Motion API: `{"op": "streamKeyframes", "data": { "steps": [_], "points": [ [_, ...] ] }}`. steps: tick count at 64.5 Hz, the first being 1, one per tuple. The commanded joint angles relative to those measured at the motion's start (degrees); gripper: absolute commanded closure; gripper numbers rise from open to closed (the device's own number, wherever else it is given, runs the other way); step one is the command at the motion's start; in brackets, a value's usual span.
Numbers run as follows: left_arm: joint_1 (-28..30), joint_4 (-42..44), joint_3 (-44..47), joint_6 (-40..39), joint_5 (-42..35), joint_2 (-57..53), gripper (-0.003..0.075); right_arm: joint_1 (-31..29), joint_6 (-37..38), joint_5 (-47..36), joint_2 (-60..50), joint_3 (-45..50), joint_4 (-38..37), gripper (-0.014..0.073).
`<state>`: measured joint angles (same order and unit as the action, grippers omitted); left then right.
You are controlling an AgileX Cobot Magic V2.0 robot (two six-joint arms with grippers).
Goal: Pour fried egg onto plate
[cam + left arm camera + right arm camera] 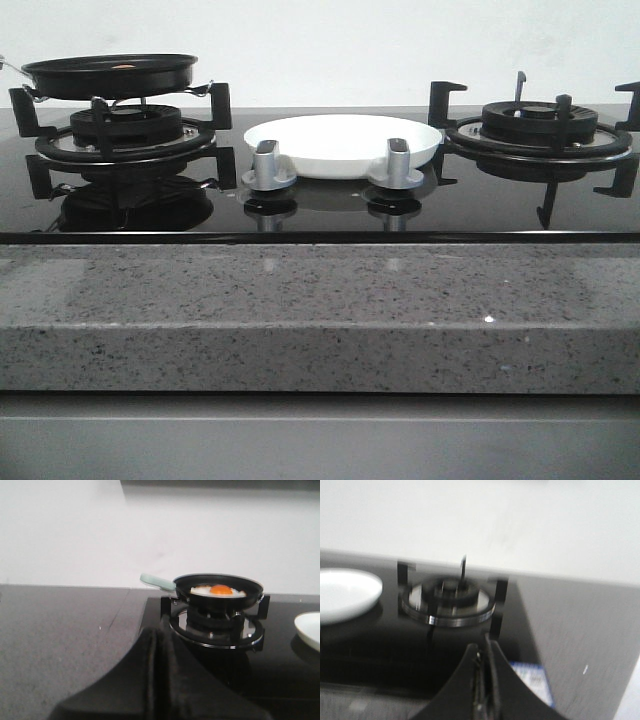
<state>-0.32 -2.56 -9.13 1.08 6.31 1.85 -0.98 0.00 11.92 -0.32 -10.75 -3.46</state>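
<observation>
The flat white fried egg with orange yolk (218,591) lies in the black frying pan (218,586) on the left burner, left of the empty glossy white plate (343,144). It looks limp and slippery, so grip the pan's pale handle (157,581). Both the left gripper (159,636) and right gripper (484,656) are closed, empty.

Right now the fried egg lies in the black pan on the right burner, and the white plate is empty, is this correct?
Not quite: the pan with the fried egg sits on the left burner, as the front view shows. The plate is indeed empty.
</observation>
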Motion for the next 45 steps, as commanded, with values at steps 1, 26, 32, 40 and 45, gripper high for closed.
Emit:
{"op": "streamKeyframes", "data": {
  "steps": [1, 26, 32, 40, 45],
  "points": [
    [0.0, 1.0, -8.7, -0.2, -0.5, 6.4, 0.0740, -0.4, -0.5, -1.2, 3.4, -8.2, -3.1, 0.0651],
    [0.0, 1.2, -23.9, -0.2, 0.9, 27.0, 0.0731, -0.4, -0.5, 10.1, 22.2, -26.3, -4.0, 0.0647],
    [0.0, 1.2, -23.9, -0.2, 0.9, 27.0, 0.0640, -0.4, -0.5, 10.1, 22.3, -26.2, -4.0, 0.0557],
    [0.0, 1.2, -23.9, -0.2, 0.9, 27.0, 0.0378, -0.4, -0.5, 10.0, 22.3, -26.2, -4.0, 0.0283],
    [0.0, 2.6, -23.9, -0.2, 0.9, 27.0, 0.0129, -0.4, -0.5, 9.8, 22.3, -26.2, -4.0, 0.0091]
  ]
}}
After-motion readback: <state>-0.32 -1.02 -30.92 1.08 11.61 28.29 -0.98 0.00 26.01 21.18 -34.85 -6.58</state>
